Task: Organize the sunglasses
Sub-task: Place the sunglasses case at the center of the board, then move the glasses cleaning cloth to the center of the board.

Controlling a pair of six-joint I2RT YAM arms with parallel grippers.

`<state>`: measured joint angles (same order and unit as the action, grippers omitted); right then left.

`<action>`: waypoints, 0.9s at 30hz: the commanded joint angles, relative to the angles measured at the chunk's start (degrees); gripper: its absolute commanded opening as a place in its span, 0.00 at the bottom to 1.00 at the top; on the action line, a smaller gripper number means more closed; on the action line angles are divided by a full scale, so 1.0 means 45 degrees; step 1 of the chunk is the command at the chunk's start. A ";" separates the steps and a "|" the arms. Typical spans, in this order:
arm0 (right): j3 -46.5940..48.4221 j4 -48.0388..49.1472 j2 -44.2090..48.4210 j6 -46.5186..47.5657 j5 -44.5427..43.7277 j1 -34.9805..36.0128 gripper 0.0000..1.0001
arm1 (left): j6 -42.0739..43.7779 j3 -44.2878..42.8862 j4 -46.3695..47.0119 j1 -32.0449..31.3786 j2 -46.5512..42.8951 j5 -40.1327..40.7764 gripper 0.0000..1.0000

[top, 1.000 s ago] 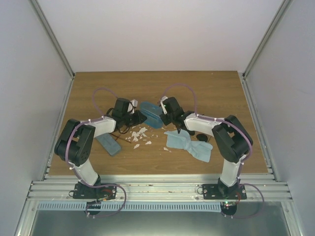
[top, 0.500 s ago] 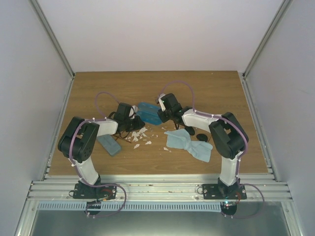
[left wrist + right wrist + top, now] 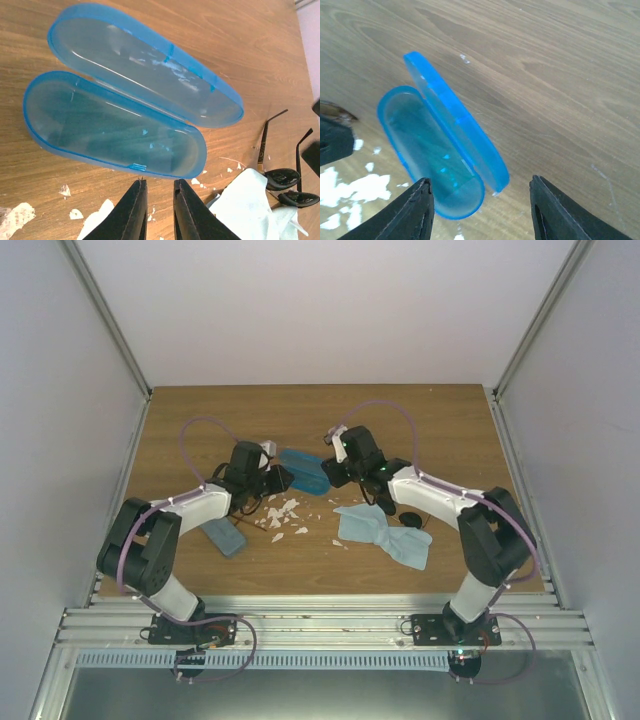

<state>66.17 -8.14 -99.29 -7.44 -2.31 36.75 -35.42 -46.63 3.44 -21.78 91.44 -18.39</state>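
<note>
The bright blue case (image 3: 110,130) lies open on the wood, its lid (image 3: 145,65) folded back beside the base, and both halves look empty. My left gripper (image 3: 160,186) hovers just short of the base's near rim, its jaws a narrow gap apart with only table between them. My right gripper (image 3: 481,182) stands half open over one end of the case (image 3: 430,160), touching nothing. The black sunglasses (image 3: 282,177) rest folded open at the edge of a pale cloth (image 3: 245,205). In the top view both grippers flank the case (image 3: 305,470).
White paper scraps (image 3: 285,515) are scattered in front of the case. A grey-blue rectangular case (image 3: 222,535) lies under my left forearm. The light blue cloth (image 3: 385,530) spreads near my right arm, with the black sunglasses (image 3: 410,520) beside it.
My right gripper has gone from shut to half open above the blue case. The left arm swung slightly and its gripper sits by the case's left end again.
</note>
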 commanded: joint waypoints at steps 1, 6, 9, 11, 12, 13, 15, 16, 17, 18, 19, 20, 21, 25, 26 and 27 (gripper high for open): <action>-0.0753 0.0006 0.1042 -0.1117 0.0989 0.0114 0.53 | 0.0138 0.0078 -0.0125 -0.0075 -0.0471 0.0853 0.19; -0.1619 -0.0596 0.1864 -0.2863 0.0771 0.0116 0.42 | 0.0198 -0.0416 -0.0410 -0.0080 -0.0098 0.0749 0.24; -0.2413 -0.1359 0.2258 -0.3871 -0.0017 0.0117 0.39 | 0.0145 -0.0291 -0.0271 -0.0273 -0.0255 0.0041 0.31; -0.2721 -0.2192 0.2199 -0.4249 -0.0171 0.0278 0.39 | 0.0075 -0.0153 -0.0337 -0.0467 -0.0423 -0.0302 0.35; -0.2824 -0.2607 0.2139 -0.4353 -0.0262 0.0449 0.39 | 0.0004 -0.0063 -0.0336 -0.0579 -0.0555 -0.0434 0.36; -0.2939 -0.2942 0.2073 -0.4383 -0.0351 0.0654 0.40 | -0.0053 0.0051 -0.0345 -0.0681 -0.0688 -0.0509 0.37; -0.2976 -0.3537 0.1929 -0.4419 -0.0471 0.1231 0.42 | -0.0222 0.0313 -0.0438 -0.0807 -0.0990 -0.0576 0.39; -0.2895 -0.3761 0.1789 -0.4376 -0.0465 0.1543 0.43 | -0.0306 0.0466 -0.0451 -0.0834 -0.1168 -0.0578 0.39; -0.2789 -0.3987 0.1631 -0.4325 -0.0474 0.1838 0.43 | -0.0385 0.0610 -0.0469 -0.0845 -0.1351 -0.0566 0.40; -0.2659 -0.4245 0.1428 -0.4318 -0.0522 0.2109 0.43 | -0.0458 0.0738 -0.0481 -0.0844 -0.1520 -0.0559 0.40; -0.2523 -0.4465 0.1239 -0.4376 -0.0615 0.2358 0.43 | -0.0502 0.0854 -0.0542 -0.0853 -0.1712 -0.0517 0.40; -0.2406 -0.4673 0.1055 -0.4434 -0.0747 0.2553 0.43 | -0.0544 0.0937 -0.0639 -0.0850 -0.1893 -0.0419 0.40; -0.2308 -0.4860 0.0890 -0.4525 -0.0851 0.2736 0.42 | -0.0559 0.1006 -0.0664 -0.0849 -0.2049 -0.0307 0.40; -0.2430 -0.5119 0.0568 -0.4860 -0.0946 0.3027 0.37 | -0.0585 0.1241 -0.1175 -0.0849 -0.2699 0.0056 0.41; -0.2570 -0.5080 0.0551 -0.4868 -0.0859 0.3042 0.36 | -0.0581 0.1273 -0.1244 -0.0847 -0.2778 0.0104 0.41; -0.2690 -0.5024 0.0541 -0.4896 -0.0843 0.3043 0.35 | -0.0590 0.1311 -0.1289 -0.0854 -0.2866 0.0152 0.41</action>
<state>54.74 -28.62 -96.40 -27.49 -4.64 50.02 -37.69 -41.93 -1.78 -25.41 80.99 -19.44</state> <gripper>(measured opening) 0.368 0.406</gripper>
